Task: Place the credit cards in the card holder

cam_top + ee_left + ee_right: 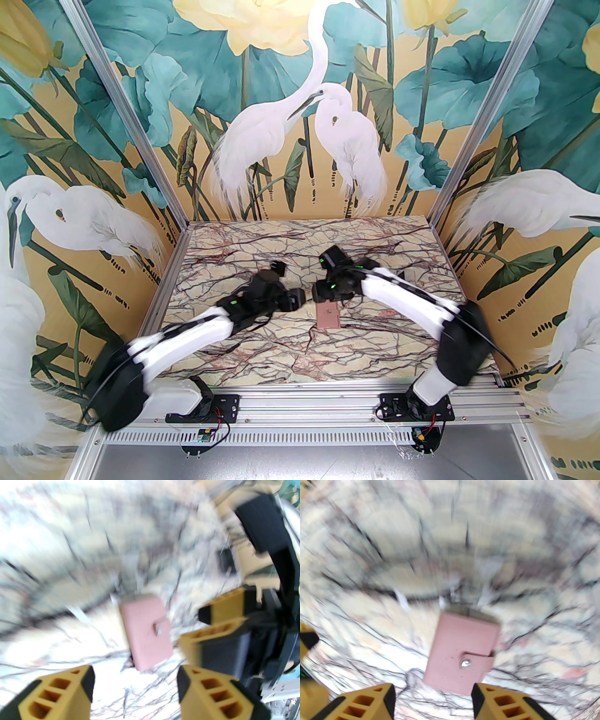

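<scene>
Holder [327, 315] lies closed on the table [262, 361], with the left gripper [136, 679] and right gripper [433, 695] near it, both spread open and empty, so I'd lift straight up without nudging it.

Nothing here can be read from where I stand: no lettering, label, brand or number. The pink face of the card holder [450, 651] is blurred and shows no legible print.
</scene>
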